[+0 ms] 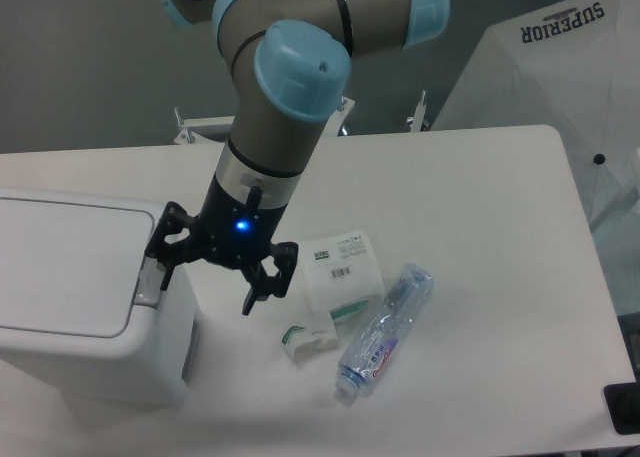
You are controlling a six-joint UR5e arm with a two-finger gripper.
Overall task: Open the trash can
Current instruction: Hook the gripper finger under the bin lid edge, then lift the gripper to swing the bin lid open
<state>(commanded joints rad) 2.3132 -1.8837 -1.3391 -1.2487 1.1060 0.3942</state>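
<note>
Trash can (pixel 80 297) occupies the table's (pixel 480 207) left edge, lid flat and closed, grey latch tab (pixel 150 280) set at the lid's right rim. Gripper (pixel 208 279) hangs just right of that tab, its two black fingers spread wide and holding nothing; one finger (pixel 163 252) stands over the tab or directly beside it, though contact cannot be confirmed from this view, while the other points down at bare table right of the can. Judged by appearance, the can is rigid moulded plastic, smooth and probably light for its bulk, so a sideways shove could slide the whole body rather than release the lid. The tab is the proper place to act: a short downward press there, not a grasp on the rounded lid edge, which offers poor purchase for fingers. Further right of the can lie a small green-and-white box (pixel 308 336), a clear packet with a barcode label (pixel 343 268) and a plastic bottle (pixel 385 330) on its side, all well apart from the can and posing no obstruction.
</note>
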